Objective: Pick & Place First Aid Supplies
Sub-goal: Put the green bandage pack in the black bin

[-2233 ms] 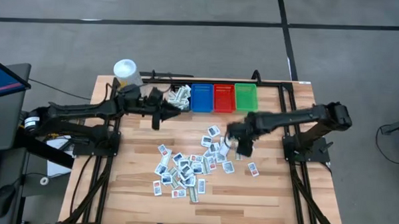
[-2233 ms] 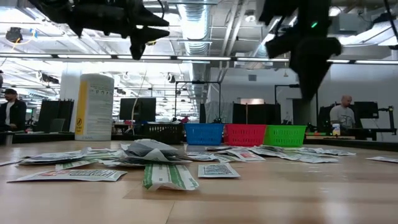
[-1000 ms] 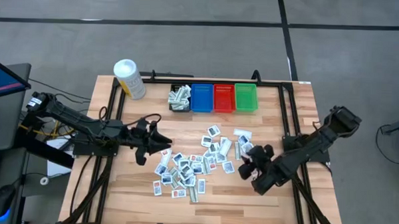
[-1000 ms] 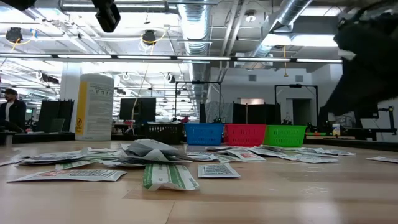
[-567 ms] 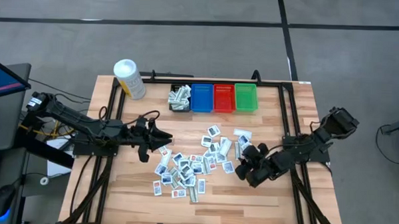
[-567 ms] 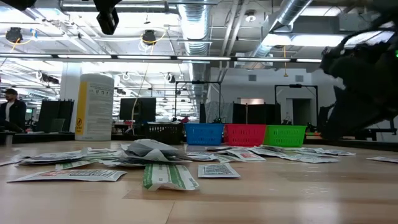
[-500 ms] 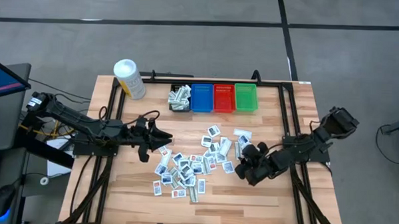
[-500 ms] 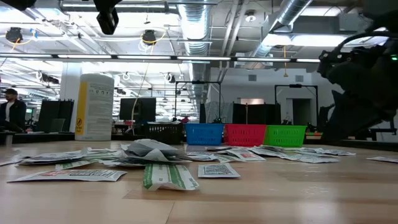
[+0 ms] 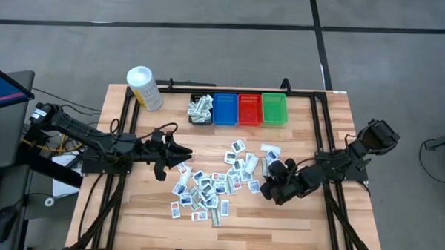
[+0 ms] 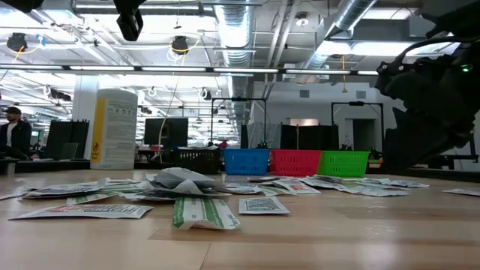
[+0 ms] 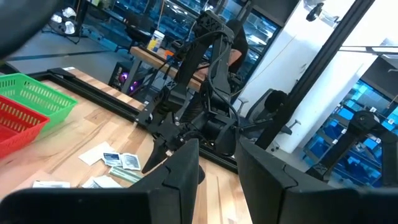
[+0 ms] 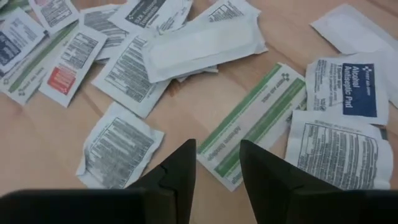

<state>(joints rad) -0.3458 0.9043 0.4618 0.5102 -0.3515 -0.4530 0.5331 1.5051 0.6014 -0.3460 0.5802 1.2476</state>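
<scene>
The right gripper (image 9: 271,187) hangs low at the right edge of the packets (image 9: 213,182), which lie scattered on the table (image 9: 293,231). In the right wrist view its fingers (image 12: 177,171) are apart and empty, just above the wood. A long green-striped packet (image 12: 252,124) lies directly ahead of the gap between them. A printed packet (image 12: 118,149) lies beside one finger, and an alcohol pad (image 12: 348,84) and another printed packet (image 12: 336,149) lie beside the other. A plain white packet (image 12: 205,46) rests on other packets farther ahead. None of them touches the fingers.

The left gripper (image 9: 178,153) hangs above the table at the left edge of the same scatter, pointing toward it. In the left wrist view its fingers (image 11: 180,174) are parted and hold nothing. The right arm (image 11: 199,124) shows beyond them, with a few packets (image 11: 115,158) on the table between.

Behind both grippers, at the far edge of the table, four bins stand side by side. The black bin (image 9: 201,109) contains several packets. The blue bin (image 9: 224,109), red bin (image 9: 249,109) and green bin (image 9: 273,108) follow in a row. A white tub (image 9: 144,87) stands behind the left arm, at the far left corner
</scene>
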